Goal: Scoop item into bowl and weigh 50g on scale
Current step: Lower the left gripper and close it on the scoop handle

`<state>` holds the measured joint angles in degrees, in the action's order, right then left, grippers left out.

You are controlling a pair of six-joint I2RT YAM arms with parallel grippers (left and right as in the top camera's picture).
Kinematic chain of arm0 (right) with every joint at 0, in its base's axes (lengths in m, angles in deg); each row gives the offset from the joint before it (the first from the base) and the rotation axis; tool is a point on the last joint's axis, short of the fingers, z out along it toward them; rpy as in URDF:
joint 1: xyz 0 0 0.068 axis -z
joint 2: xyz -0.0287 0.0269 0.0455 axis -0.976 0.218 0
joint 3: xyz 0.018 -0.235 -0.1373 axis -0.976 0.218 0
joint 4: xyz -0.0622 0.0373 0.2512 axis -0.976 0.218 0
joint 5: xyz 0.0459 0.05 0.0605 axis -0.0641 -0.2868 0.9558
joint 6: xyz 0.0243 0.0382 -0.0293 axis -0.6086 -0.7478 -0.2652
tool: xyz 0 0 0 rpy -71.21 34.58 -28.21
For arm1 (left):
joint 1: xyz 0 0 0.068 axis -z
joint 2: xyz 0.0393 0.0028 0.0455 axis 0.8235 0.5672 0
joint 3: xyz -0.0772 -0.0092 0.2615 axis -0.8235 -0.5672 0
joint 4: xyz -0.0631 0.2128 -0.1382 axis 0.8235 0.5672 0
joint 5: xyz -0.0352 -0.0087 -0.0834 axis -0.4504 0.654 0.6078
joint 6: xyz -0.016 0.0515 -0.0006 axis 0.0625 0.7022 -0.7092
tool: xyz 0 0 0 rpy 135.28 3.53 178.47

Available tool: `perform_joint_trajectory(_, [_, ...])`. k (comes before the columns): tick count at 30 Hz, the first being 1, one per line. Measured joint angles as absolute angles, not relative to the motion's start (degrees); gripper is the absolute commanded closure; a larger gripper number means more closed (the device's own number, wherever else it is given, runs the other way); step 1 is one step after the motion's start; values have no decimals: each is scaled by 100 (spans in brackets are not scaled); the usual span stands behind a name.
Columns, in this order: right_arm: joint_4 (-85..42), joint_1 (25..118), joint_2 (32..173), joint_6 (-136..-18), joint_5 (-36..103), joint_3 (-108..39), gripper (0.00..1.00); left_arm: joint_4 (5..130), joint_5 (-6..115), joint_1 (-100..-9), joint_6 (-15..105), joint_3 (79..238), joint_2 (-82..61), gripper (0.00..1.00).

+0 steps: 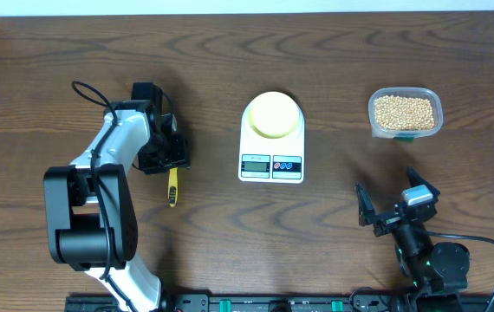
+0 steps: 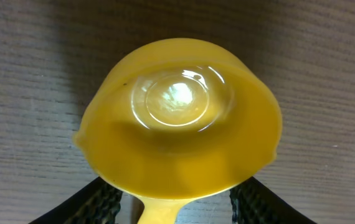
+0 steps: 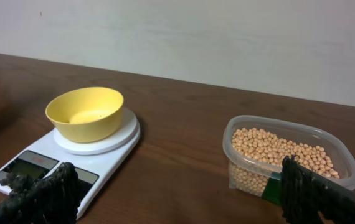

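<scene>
The pale yellow bowl (image 1: 273, 113) (image 3: 85, 112) stands empty on the white scale (image 1: 271, 166) (image 3: 37, 171) at the table's middle. The tan beans (image 1: 405, 111) (image 3: 277, 149) fill a clear container (image 1: 438, 111) (image 3: 236, 127) at the back right. My left gripper (image 1: 164, 156) (image 2: 177, 186) is down at the table left of the scale, over a bright yellow scoop (image 1: 173, 186) (image 2: 177, 112). Its fingers (image 2: 106, 199) stand either side of the scoop's handle, with gaps showing, so it is open. My right gripper (image 1: 391, 198) (image 3: 179, 177) hovers wide open and empty near the front right.
The scoop's handle points toward the table's front edge. A strip of bare wood separates the scale from the bean container. A black rail (image 1: 264, 303) runs along the front edge, with both arm bases on it.
</scene>
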<state>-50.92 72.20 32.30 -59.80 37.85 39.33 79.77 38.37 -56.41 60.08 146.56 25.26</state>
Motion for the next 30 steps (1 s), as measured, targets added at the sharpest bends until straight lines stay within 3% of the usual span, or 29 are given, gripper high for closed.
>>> perform_joint_trajectory(19, [-5092,7220,3230,-5980,3785,3933,1,7370,3830,-5641,5704,14304,2526,47])
perform_joint_trajectory(28, [-5092,7220,3230,-5982,3785,3933,1,7381,3837,-5635,5706,14306,2513,43])
perform_joint_trajectory(30, [-5092,7220,3230,-5982,3783,3933,1,7407,3832,-5637,5704,14302,2496,36])
